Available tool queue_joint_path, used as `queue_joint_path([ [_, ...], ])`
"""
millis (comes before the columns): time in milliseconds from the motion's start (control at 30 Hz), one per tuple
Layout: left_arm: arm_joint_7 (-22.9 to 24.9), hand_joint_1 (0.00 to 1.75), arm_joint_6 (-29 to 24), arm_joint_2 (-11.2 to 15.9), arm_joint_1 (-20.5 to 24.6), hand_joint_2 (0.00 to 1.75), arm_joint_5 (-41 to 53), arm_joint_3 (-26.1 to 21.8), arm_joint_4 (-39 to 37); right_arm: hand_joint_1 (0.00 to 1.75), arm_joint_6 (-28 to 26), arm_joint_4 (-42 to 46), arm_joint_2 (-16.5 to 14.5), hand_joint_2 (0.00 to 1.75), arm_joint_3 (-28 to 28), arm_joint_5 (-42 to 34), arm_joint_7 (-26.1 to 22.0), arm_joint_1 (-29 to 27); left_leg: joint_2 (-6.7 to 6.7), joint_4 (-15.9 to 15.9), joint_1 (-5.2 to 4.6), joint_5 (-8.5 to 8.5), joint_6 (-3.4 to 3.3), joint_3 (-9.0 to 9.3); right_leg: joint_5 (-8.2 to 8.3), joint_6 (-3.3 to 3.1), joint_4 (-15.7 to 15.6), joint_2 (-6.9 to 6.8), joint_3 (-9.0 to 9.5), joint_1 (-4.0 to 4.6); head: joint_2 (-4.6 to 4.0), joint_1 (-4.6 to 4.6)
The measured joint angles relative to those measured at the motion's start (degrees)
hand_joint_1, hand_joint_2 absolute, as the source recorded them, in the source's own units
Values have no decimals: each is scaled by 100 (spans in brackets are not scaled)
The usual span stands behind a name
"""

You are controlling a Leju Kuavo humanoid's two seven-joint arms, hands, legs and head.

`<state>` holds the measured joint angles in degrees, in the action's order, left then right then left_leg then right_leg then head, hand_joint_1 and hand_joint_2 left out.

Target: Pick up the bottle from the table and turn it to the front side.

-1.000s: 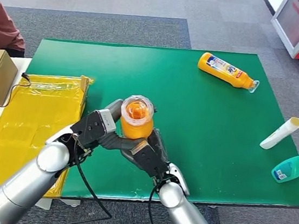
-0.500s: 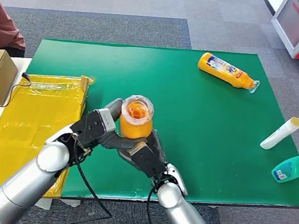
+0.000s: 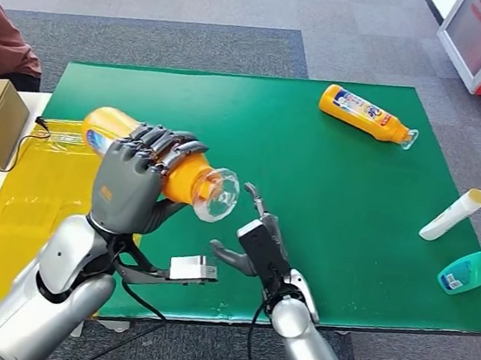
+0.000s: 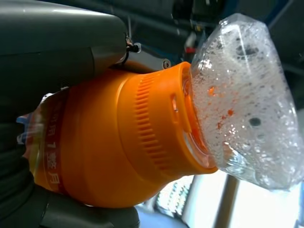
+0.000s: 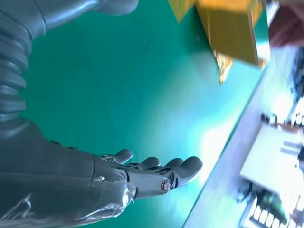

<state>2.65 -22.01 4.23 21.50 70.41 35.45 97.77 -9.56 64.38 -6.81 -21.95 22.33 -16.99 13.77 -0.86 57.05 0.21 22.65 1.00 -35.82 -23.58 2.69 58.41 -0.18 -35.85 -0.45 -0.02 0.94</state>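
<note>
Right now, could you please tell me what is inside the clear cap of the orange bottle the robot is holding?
The left wrist view shows foam and small bubbles clinging inside the clear cap of the orange bottle. The left robot hand covers much of the bottle's body, so its label is mostly hidden.

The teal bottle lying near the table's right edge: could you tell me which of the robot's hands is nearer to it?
Right. The right hand, open and empty, hovers over the table's near edge, well short of the teal bottle. The left hand is farther, holding the orange bottle.
</note>
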Motion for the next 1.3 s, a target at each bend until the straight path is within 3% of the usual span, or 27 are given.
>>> queue_joint_path([
  [167, 775, 175, -292, 138, -234, 175, 1633, -1, 162, 0, -18, 490, 6, 175, 501, 0, 35, -107, 0, 0, 0, -1, 1, 1, 1, -1, 0, 0, -1, 0, 0, 1],
  [300, 2467, 175, 80, 733, -14, 175, 1758, 393, 110, 0, -33, 1073, 6, 175, 818, -1, 40, -246, -1, -1, 3, -9, 11, 1, 6, -10, 0, 1, -7, 4, 0, -3],
  [367, 2763, 175, 190, 950, 46, 175, 1760, 598, 50, 0, -49, 1292, 6, 175, 923, -1, 40, -288, -1, -1, 7, -10, 14, 1, 7, -11, 1, 1, -7, 9, 0, -2],
  [433, 2700, 175, 404, 1059, 58, 175, 1760, 716, -48, 0, -55, 1475, 6, 175, 978, 5, 40, -323, -3, -1, 9, -10, 14, 1, 7, -11, 1, 2, -6, 11, 0, 0],
  [500, 2333, 175, 854, 1066, 26, 175, 1758, 679, -270, 0, -40, 1645, 6, 175, 1014, 13, 38, -358, -4, -1, 8, -9, 13, 1, 7, -11, 1, 2, -5, 9, 0, -1],
  [567, 1790, 175, 1188, 963, -52, 175, 1746, 440, -743, 0, 16, 1840, 5, 175, 1035, 23, 37, -380, -5, -1, 7, -8, 12, 0, 7, -11, 1, 3, -6, 8, 0, 0],
  [667, 1315, 175, 1203, 730, -126, 175, 1705, -75, -1683, 0, 105, 2137, 4, 175, 1039, 52, 44, -377, -7, 0, 8, -9, 13, 0, 9, -13, 1, 4, -7, 8, 0, -1],
  [933, 914, 175, 1144, 252, -130, 175, 1486, -905, -3225, 0, 137, 2611, -1, 175, 1012, 102, 70, -358, -5, 0, 9, -11, 14, -1, 9, -13, 1, 3, -6, 10, 0, -1],
  [1300, 861, 175, 1145, 46, -126, 175, 1459, -1173, -3760, 0, 139, 2787, -1, 175, 1001, 102, 75, -342, -5, 0, 8, -10, 13, -4, 9, -13, 1, 2, -6, 10, 0, -1],
])
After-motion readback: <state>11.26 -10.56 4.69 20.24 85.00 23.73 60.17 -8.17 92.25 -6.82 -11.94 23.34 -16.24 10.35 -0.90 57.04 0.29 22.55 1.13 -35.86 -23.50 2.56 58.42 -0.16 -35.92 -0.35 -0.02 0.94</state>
